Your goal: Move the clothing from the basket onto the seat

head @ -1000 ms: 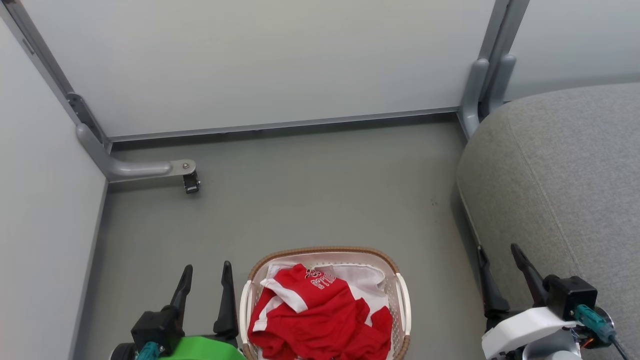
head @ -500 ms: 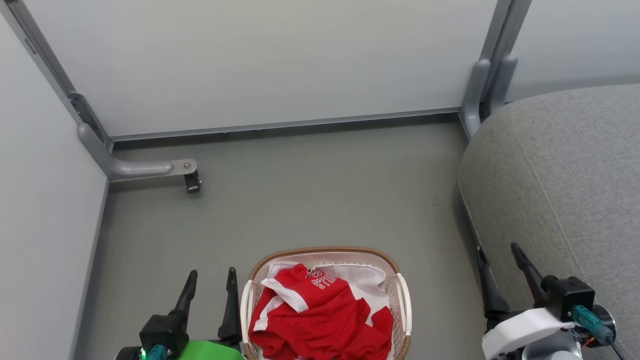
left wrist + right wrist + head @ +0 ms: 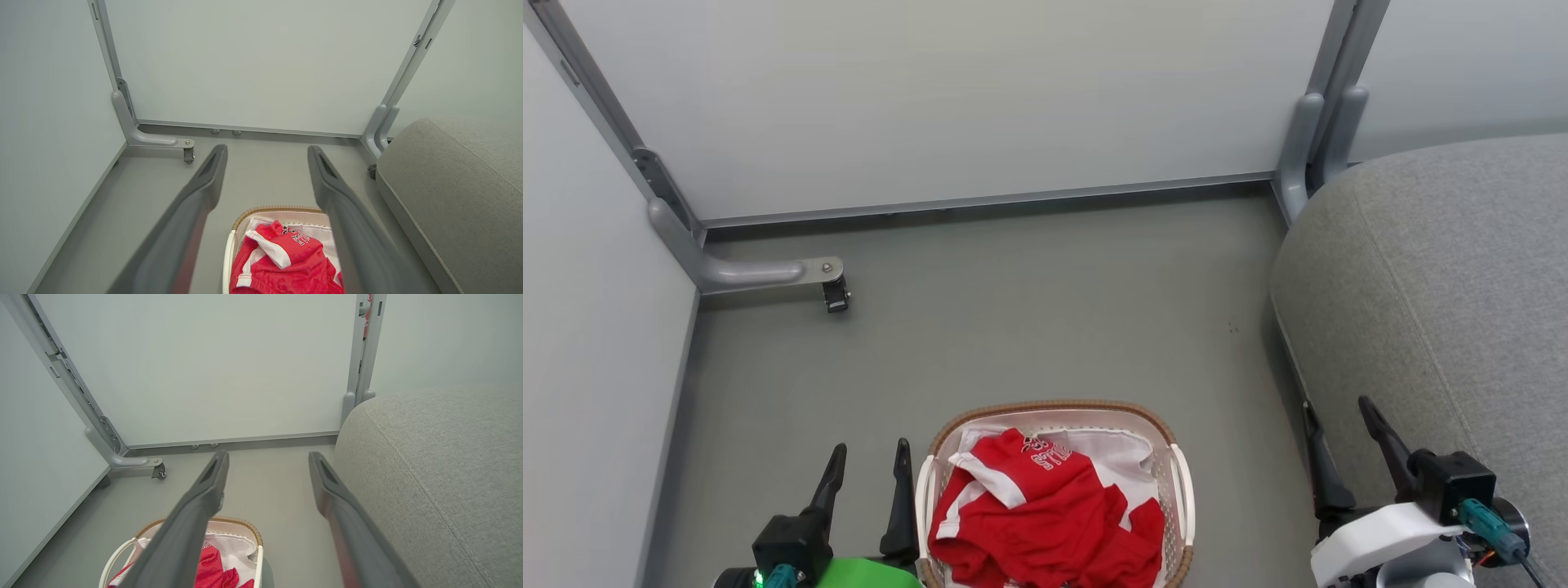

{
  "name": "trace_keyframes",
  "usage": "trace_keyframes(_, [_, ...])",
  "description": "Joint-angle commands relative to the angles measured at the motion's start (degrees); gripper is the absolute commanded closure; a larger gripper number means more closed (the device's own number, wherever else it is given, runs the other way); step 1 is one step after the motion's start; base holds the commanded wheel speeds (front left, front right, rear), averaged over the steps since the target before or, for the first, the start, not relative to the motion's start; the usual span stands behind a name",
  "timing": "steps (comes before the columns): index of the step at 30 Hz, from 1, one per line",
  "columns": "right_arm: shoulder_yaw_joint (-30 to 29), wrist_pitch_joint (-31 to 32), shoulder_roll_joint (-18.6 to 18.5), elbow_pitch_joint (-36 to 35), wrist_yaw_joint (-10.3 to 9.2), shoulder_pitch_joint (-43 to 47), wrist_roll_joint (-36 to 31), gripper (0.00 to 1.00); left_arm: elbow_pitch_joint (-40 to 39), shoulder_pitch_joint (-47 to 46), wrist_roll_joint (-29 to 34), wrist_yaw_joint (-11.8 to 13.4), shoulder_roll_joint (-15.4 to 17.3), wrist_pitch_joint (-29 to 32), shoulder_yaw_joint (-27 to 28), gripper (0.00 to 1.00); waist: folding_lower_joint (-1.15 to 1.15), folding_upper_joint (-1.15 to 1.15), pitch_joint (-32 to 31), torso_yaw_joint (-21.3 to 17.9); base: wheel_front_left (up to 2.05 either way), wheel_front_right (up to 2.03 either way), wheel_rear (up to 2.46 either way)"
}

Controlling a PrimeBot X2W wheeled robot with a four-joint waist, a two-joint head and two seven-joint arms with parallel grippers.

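Left gripper (image 3: 871, 446) spread, empty; clothing (image 3: 1045, 514) in basket (image 3: 1054, 405) just beside, rightward.

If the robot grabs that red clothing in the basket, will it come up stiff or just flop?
Probably floppy: the clothing lies crumpled in folds in the basket, so it would likely drape from wherever it is pinched. It looks thin, so probably light. The heap seems to hold more than one piece, so lifting one may drag another along.

The basket (image 3: 1174, 478) is perforated white plastic with a woven brown rim, the clothing (image 3: 1045, 523) soft red cloth, the seat (image 3: 1445, 294) coarse grey fabric, the floor (image 3: 1013, 327) smooth and matt.
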Motion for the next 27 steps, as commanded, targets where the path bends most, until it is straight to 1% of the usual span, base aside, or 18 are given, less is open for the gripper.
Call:
trace_keyframes(1, [-0.15,-0.29,-0.34,-0.23,-0.02,0.4,0.11,0.0,0.19,-0.28,0.1,0.09,0.36,-0.22,0.05,0.0,0.0,0.0,0.12,0.01,0.0,0.0,0.0])
trace_keyframes(11, [-0.25,-0.29,-0.34,-1.22,-0.02,-0.4,0.53,0.0,-0.11,-1.11,0.19,-0.01,0.36,-0.22,-0.09,0.0,0.0,0.0,1.46,-0.05,0.0,0.0,0.0])
trace_keyframes(17, [-0.61,-0.29,-0.33,-1.9,-0.02,-1.26,0.47,0.0,-0.05,-2.2,1.16,-0.33,0.36,-0.22,-0.56,0.0,0.0,0.0,3.28,-0.26,0.0,0.0,0.0])
trace_keyframes(21, [-0.82,-0.29,-0.33,-2.88,-0.02,-2.28,0.63,0.0,0.38,-4.25,3.12,-1.02,0.35,-0.23,-0.9,0.0,0.0,0.0,5.59,-0.52,0.0,0.0,0.0])
trace_keyframes(27, [-1.4,-0.29,-0.33,-4.11,-0.02,-4.98,0.66,0.0,1.44,-9.82,6.38,-2.49,0.35,-0.22,-1.18,0.0,0.0,0.0,11.17,-1.26,0.0,0.0,0.0])
